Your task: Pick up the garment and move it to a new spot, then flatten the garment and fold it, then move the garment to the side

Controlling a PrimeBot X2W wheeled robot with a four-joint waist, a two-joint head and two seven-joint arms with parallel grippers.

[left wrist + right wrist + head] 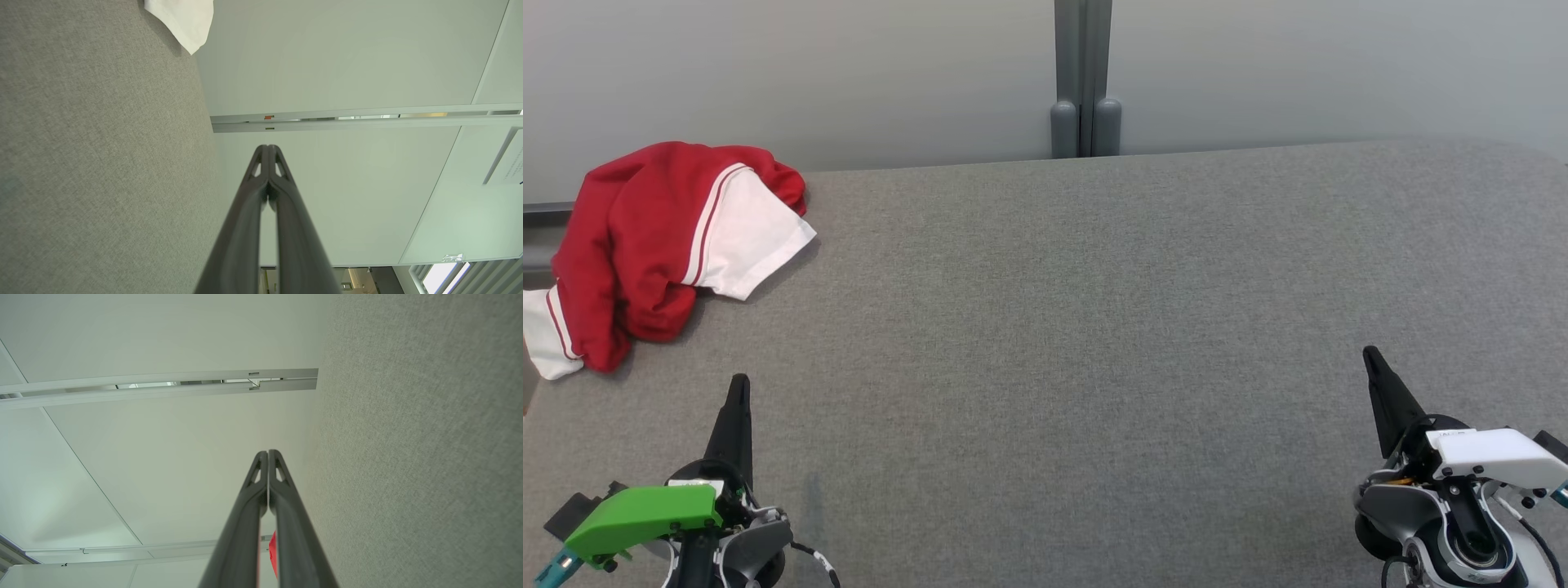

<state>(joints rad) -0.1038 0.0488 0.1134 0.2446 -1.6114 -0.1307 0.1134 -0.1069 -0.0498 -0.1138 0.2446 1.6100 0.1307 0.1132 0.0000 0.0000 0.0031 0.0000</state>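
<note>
Head view: garment at table edge

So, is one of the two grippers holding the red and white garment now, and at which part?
Nothing is held. The left gripper and the right gripper are both shut and empty, and the garment lies crumpled at the far left of the table, apart from both.

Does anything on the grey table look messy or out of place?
Yes: the red and white garment lies crumpled in a heap at the table's far left corner, one white part overhanging the edge. Nothing else stands out.
</note>
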